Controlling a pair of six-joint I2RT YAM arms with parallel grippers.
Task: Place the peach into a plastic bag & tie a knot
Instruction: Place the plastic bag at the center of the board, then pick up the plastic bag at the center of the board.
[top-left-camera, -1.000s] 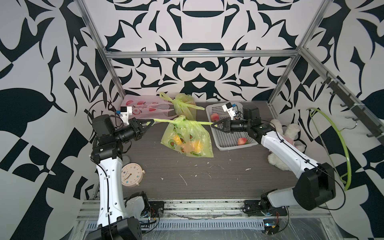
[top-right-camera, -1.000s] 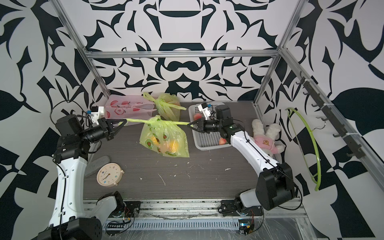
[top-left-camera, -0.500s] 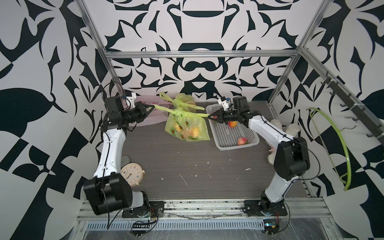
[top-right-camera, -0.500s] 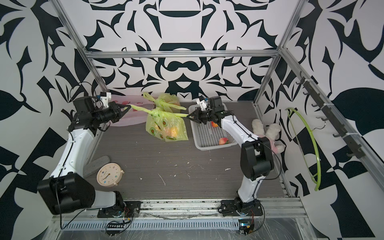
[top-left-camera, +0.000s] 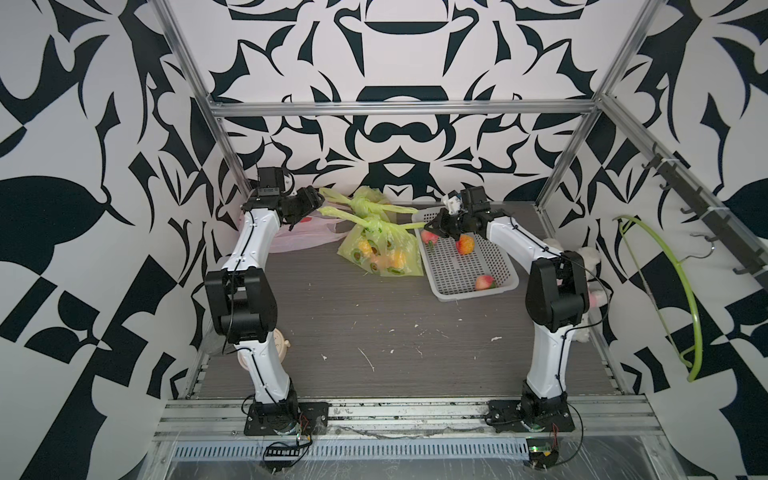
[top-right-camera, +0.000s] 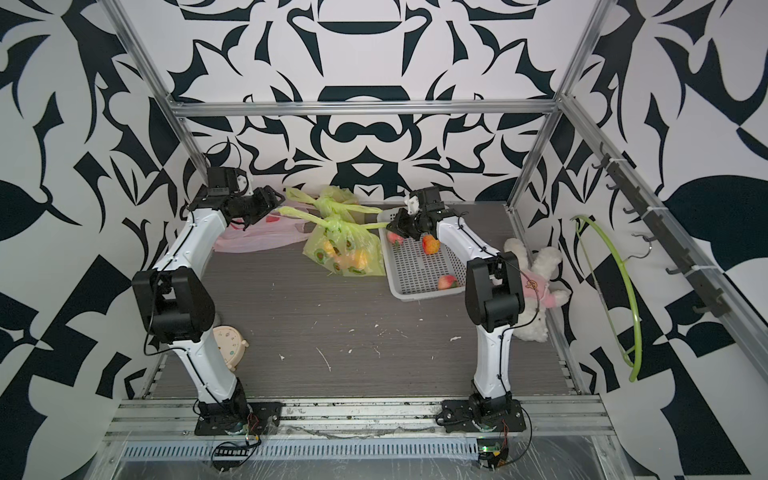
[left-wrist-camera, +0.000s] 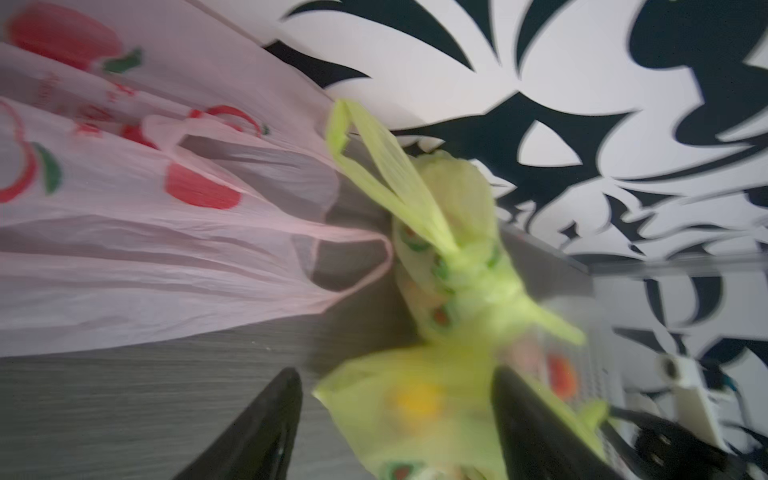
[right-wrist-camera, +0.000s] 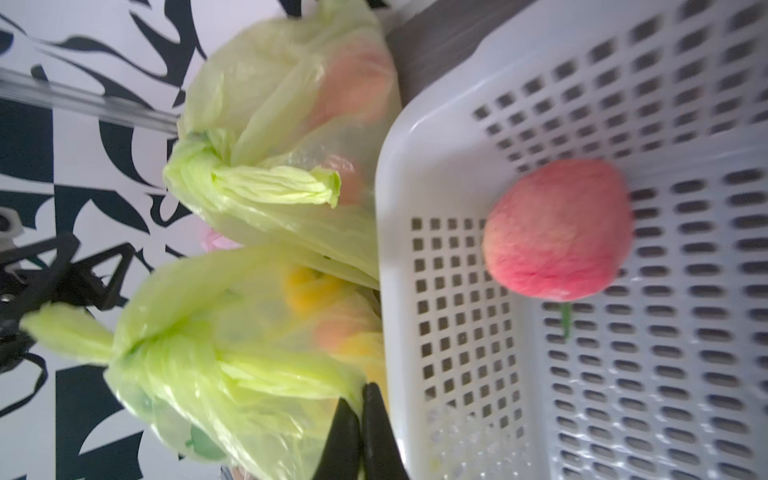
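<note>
Both top views were bright and evenly lit from above, sharp throughout, with only faint, soft shadows on the desk (top-left-camera: 374, 316). The left wrist view was smeared by motion blur, worst on the green bag (left-wrist-camera: 436, 395) close to the lens, while the pink bag (left-wrist-camera: 145, 232) was fairly crisp. The right wrist view was bright but slightly soft, the basket (right-wrist-camera: 457, 166) holes streaked toward one side, with pale sheen on the green bag's plastic.

My green bag (top-left-camera: 382, 253), knotted on top, lies far-centre on the table (top-left-camera: 374, 324); a peach (right-wrist-camera: 334, 332) inside, I think.
</note>
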